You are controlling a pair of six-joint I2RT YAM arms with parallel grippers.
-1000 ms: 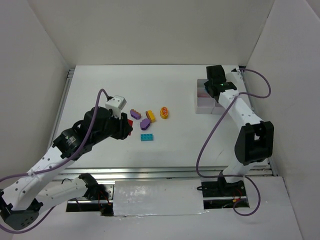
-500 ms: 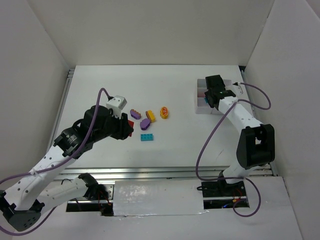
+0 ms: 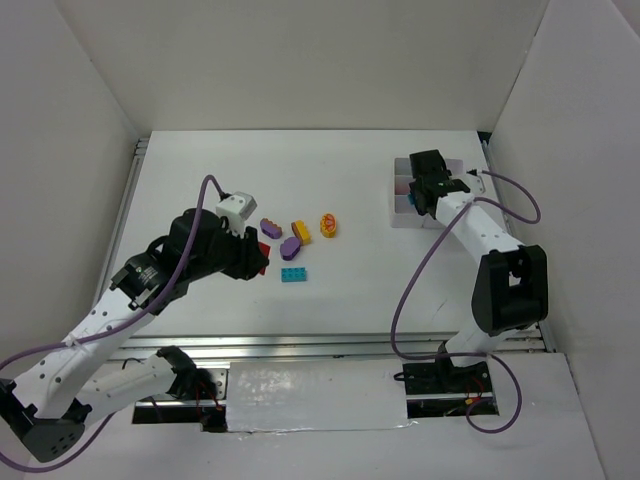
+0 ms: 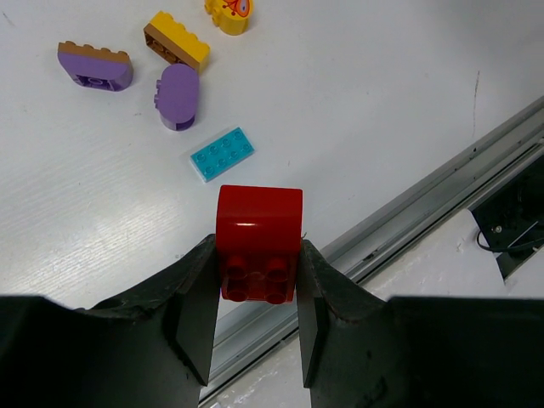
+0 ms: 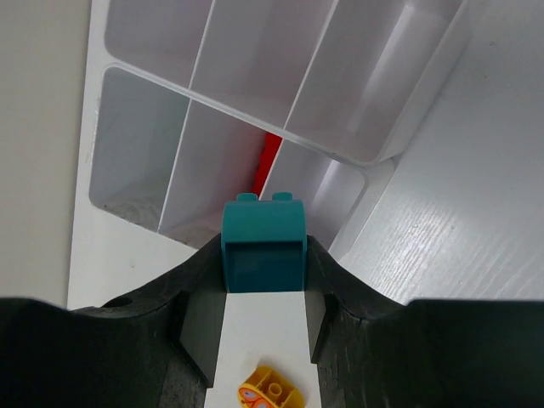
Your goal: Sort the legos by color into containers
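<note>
My left gripper (image 3: 257, 258) is shut on a red brick (image 4: 259, 240) and holds it above the table, near a cyan flat brick (image 4: 223, 154). Beyond it lie a purple oval (image 4: 178, 95), a purple brick (image 4: 95, 66), a yellow-orange brick (image 4: 176, 39) and a yellow oval (image 4: 229, 13). My right gripper (image 3: 420, 196) is shut on a teal brick (image 5: 263, 245) above the near-left part of the translucent tray (image 5: 374, 157). A red piece (image 5: 270, 157) shows in one cell. The other cells in view look empty.
White walls stand close on the left, back and right. A metal rail (image 4: 442, 174) runs along the table's near edge. The tray (image 3: 399, 216) sits at the back right, partly hidden by my right arm. The loose bricks lie in a group around the purple oval (image 3: 291, 246).
My right gripper has moved nearer, from over the far part of the tray to its near-left part, still holding the teal brick. My left gripper has shifted slightly with the red brick.
</note>
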